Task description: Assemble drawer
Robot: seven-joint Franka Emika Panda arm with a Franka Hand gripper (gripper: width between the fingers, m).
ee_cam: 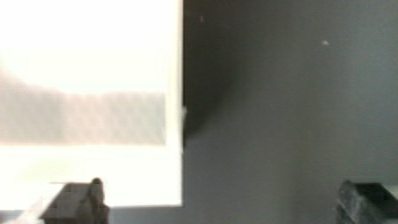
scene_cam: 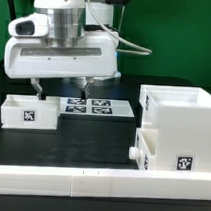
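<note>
While the white arm [scene_cam: 61,51] hangs over the black table [scene_cam: 102,133], the drawer's parts sit apart on it. The casing [scene_cam: 178,122] stands upright at the exterior view's right with a tag [scene_cam: 183,164] on its near face. A low white part [scene_cam: 143,154] juts from its foot; whether that is a tray cannot be told. Border blocks [scene_cam: 79,182] run along the near edge. A loose tray [scene_cam: 28,112], open side up, rests at the exterior view's left, well apart from the casing. The marker board [scene_cam: 85,106] lies flat just beside it. The claw [scene_cam: 59,93] hangs spread wide, pinching nothing, with one finger by the tray's near wall and the other above bare table in front of the marker board. Seen from the wrist, the claw [ee_cam: 226,205] straddles the tray's [ee_cam: 89,90] edge, one fingertip [ee_cam: 80,200] over white and the other over bare table [ee_cam: 294,100].
</note>
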